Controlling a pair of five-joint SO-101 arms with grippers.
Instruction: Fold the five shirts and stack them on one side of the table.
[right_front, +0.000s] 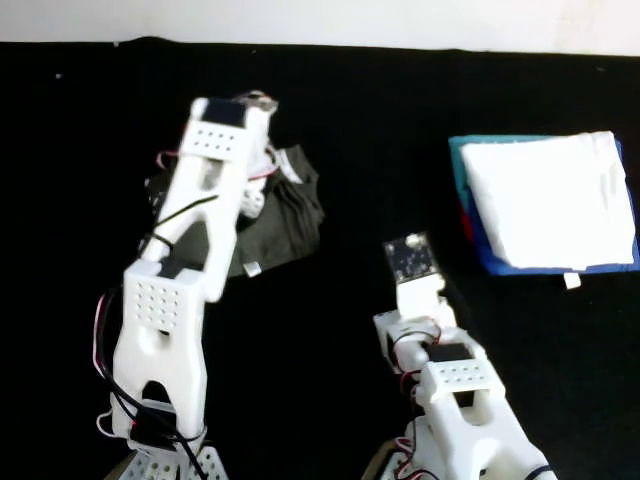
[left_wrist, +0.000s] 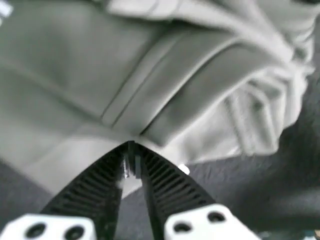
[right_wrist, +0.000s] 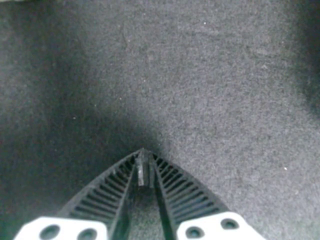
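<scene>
**Gray shirt under left arm, four-shirt stack at right**

The table is covered in black cloth and spans the high view, with a pale strip along the top edge.

The left arm rises from the lower left of the frame toward the upper left, and its wrist sits over the gray shirt. The right arm stands at lower center-right. It points up-frame over bare cloth, well apart from both the shirt and the stack.

The stack lies at the right edge of the frame, mid-height. A white shirt is on top, folded roughly square. A blue shirt shows under it along the bottom and left, with a teal edge and a sliver of red on the left side. A small white tag sticks out at the stack's lower edge.

The gray shirt is in the upper left of the frame, bunched and creased rather than folded flat. The left arm partly covers it. A small white label shows at its lower edge.

The left gripper has its jaws closed, with the tips meeting right at the hem of the gray shirt. Whether any cloth is pinched between them cannot be told. The right gripper also has its jaws closed, holding nothing, just above the black cloth.
</scene>
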